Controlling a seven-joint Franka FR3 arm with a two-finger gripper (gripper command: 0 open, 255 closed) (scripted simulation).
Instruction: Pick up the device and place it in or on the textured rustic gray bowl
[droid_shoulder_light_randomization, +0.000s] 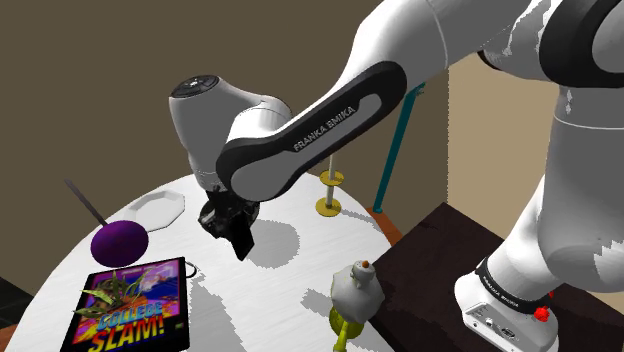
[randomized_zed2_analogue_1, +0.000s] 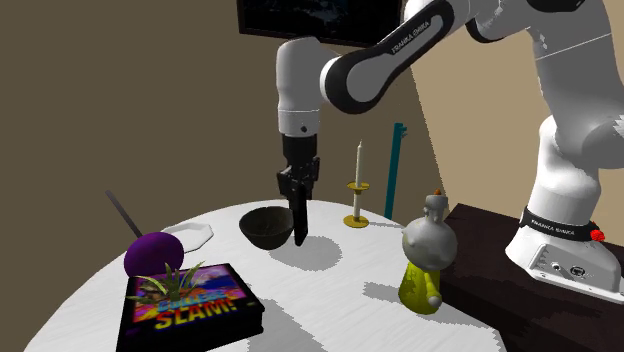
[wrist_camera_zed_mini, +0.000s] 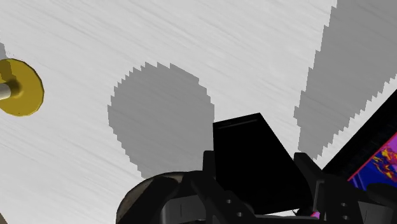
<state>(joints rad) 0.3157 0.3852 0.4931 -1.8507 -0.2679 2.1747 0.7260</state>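
Observation:
My black gripper (randomized_zed2_analogue_1: 297, 196) is shut on the device (randomized_zed2_analogue_1: 300, 226), a flat black slab that hangs down from the fingers a little above the white tabletop (randomized_zed2_analogue_1: 330, 290). The dark, rough-sided bowl (randomized_zed2_analogue_1: 267, 228) stands on the table just beside the device, on the second exterior view's left. In the shoulder view the gripper (droid_shoulder_light_randomization: 226, 220) and the device (droid_shoulder_light_randomization: 243, 243) hang over the table's middle. The wrist view has the device (wrist_camera_zed_mini: 245, 149) clasped between the fingers, with part of the bowl's rim (wrist_camera_zed_mini: 149, 194) close beside it.
A purple round object with a stick (droid_shoulder_light_randomization: 120, 241), a white plate (droid_shoulder_light_randomization: 158, 208) and a "College Slam" game box (droid_shoulder_light_randomization: 130, 305) lie toward the shoulder view's left. A yellow candle holder (droid_shoulder_light_randomization: 330, 204) and a yellow-white bottle (droid_shoulder_light_randomization: 354, 295) stand near the table's other edge. The dark stand (droid_shoulder_light_randomization: 450, 255) adjoins it.

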